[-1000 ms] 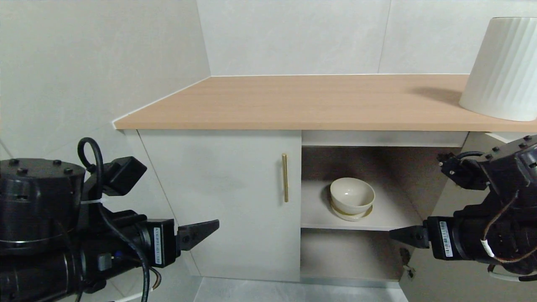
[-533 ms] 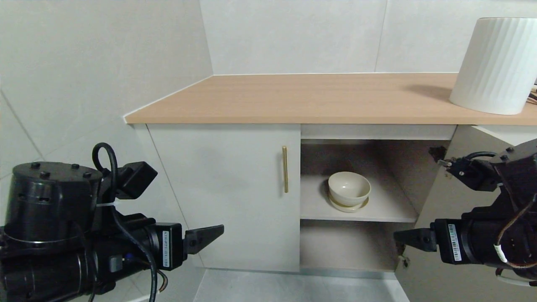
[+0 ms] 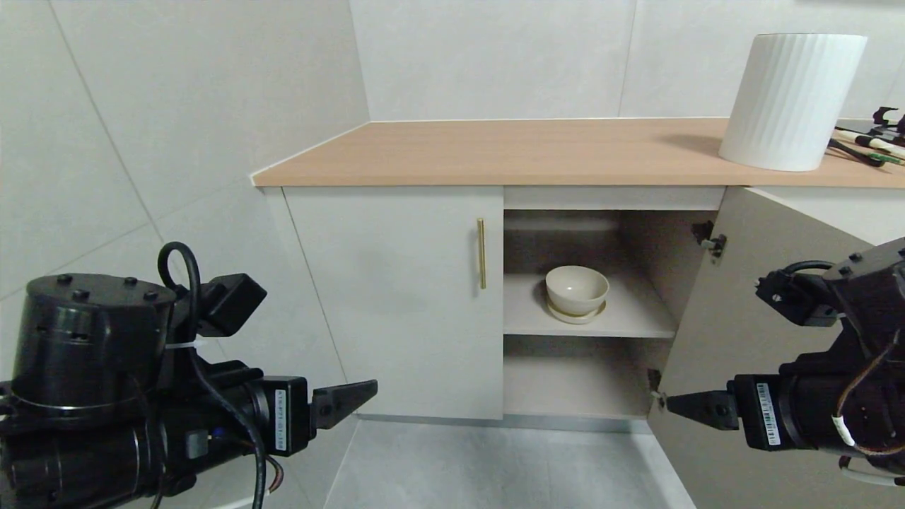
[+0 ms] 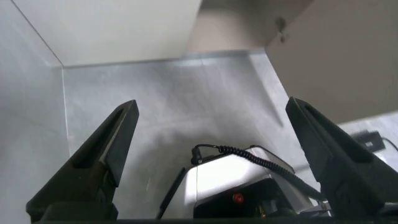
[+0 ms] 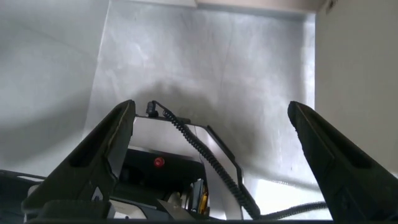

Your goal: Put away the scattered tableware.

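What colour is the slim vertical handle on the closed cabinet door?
Brass gold. The handle on the pale closed door shows best in the head view.

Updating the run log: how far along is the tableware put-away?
Done: a bowl sits on a plate on the shelf. In hand: nothing; left gripper and right gripper are open and empty, low in front of the cabinet. Left: the right door stands open, and slim items, too small to identify, lie on the counter beside the white canister.

One bowl [image 3: 577,287], one plate [image 3: 565,316], one ribbed white canister [image 3: 790,102]
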